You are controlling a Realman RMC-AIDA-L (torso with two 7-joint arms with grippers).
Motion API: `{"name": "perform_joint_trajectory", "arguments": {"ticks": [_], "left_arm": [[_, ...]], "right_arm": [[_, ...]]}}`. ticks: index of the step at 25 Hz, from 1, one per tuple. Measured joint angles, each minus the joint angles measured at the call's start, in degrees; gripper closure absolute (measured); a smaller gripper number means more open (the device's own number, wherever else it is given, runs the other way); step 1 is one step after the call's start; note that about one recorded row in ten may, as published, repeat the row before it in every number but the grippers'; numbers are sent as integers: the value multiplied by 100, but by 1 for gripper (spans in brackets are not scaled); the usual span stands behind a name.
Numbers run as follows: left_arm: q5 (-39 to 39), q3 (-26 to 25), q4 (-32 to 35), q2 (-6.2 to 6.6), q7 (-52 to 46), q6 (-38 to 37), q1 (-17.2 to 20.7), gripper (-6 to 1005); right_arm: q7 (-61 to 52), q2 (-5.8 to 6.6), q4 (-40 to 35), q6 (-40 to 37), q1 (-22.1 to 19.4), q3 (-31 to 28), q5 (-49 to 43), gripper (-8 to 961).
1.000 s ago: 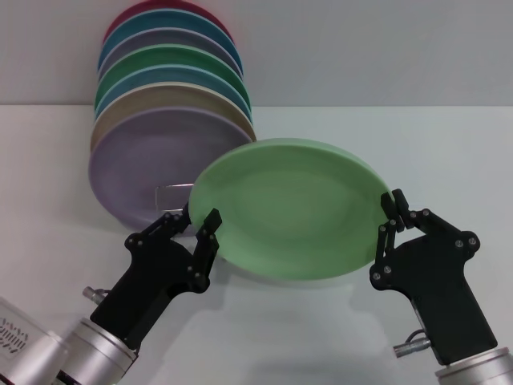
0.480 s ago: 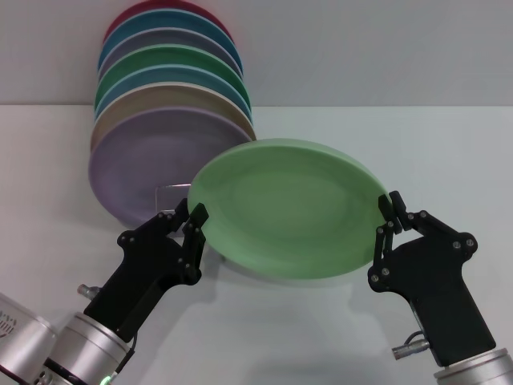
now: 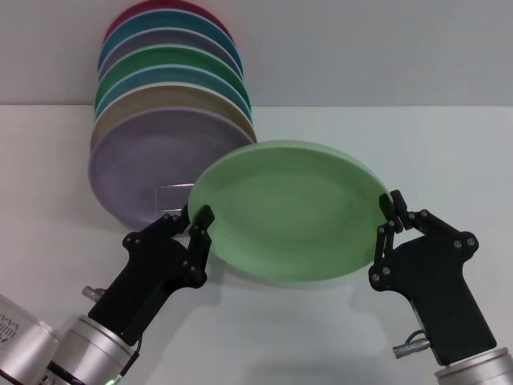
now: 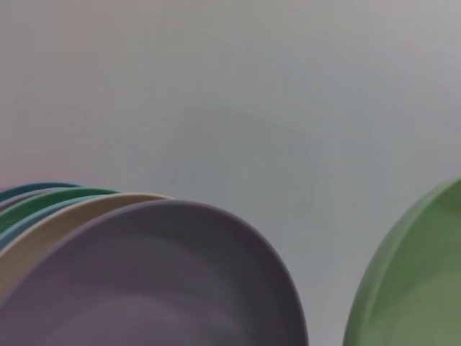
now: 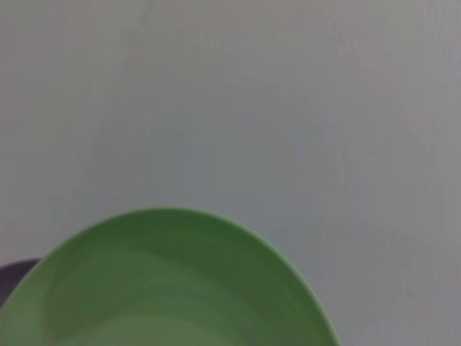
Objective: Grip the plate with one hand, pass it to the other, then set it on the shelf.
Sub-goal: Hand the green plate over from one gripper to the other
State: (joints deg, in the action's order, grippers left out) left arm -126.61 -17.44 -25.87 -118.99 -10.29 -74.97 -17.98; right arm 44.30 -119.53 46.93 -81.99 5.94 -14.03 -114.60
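The light green plate (image 3: 288,208) hangs in the air, tilted, between my two grippers. My right gripper (image 3: 390,210) is shut on its right rim. My left gripper (image 3: 197,218) has its fingers on either side of the left rim and looks closed on it. The plate also shows in the left wrist view (image 4: 418,288) and the right wrist view (image 5: 166,288). The shelf is a clear wire rack; its small front loop (image 3: 172,195) shows just behind the plate's left edge, in front of the lilac plate (image 3: 140,164).
Several coloured plates stand on edge in the rack at the back left, from the lilac one in front to a dark red one (image 3: 164,10) at the back. The lilac plate also shows in the left wrist view (image 4: 144,288). The white table (image 3: 449,152) stretches to the right.
My left gripper has stayed at the plate's left rim, and its fingers have drawn closer together around it. The right gripper has held still on the plate.
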Motion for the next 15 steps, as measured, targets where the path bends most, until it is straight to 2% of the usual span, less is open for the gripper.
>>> {"name": "perform_joint_trajectory", "arguments": {"ticks": [15], "left_arm": [[-4,40,17,-1,48,-18,-19,894]], "right_arm": [[20,0,12,-10,4,3,0,822]]}}
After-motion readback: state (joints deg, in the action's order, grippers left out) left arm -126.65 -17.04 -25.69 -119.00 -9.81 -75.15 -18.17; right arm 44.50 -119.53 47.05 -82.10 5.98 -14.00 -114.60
